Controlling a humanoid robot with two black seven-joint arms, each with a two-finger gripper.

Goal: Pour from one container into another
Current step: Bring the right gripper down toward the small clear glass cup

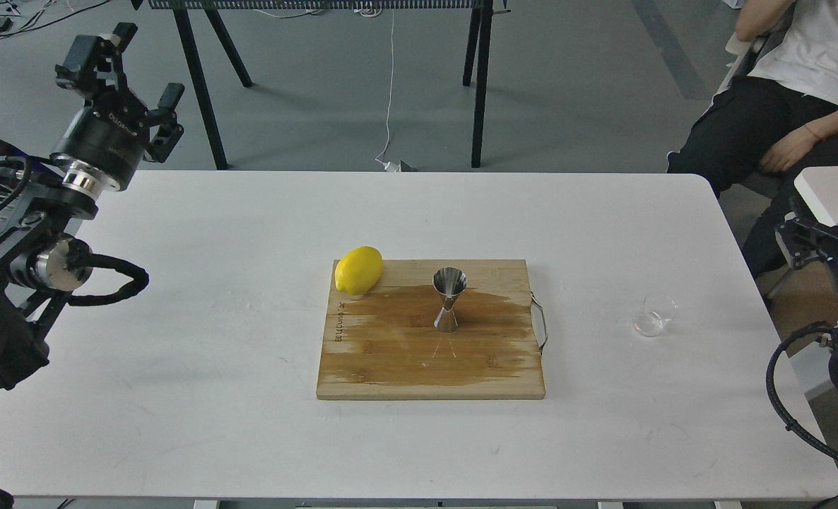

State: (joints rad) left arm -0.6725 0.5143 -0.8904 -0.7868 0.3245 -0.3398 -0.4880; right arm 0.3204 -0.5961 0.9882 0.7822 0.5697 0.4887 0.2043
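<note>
Tabletop: white, matt, smooth, faint scuffs. Cutting board: pale wood, visible grain; broad darker patch across the middle, looks wet or stained; thin metal wire handle on its right edge. Jigger: polished steel, mirror-bright, reflective inside the upper cone. Lemon: yellow rind, slight sheen, finely dimpled. Glass cup: clear, colourless, glossy. Left gripper: black matt housing, brushed metal ring at the wrist.

Bare counter surrounds the cup; the jigger stands clear mid-board, lemon at its far-left corner.
</note>
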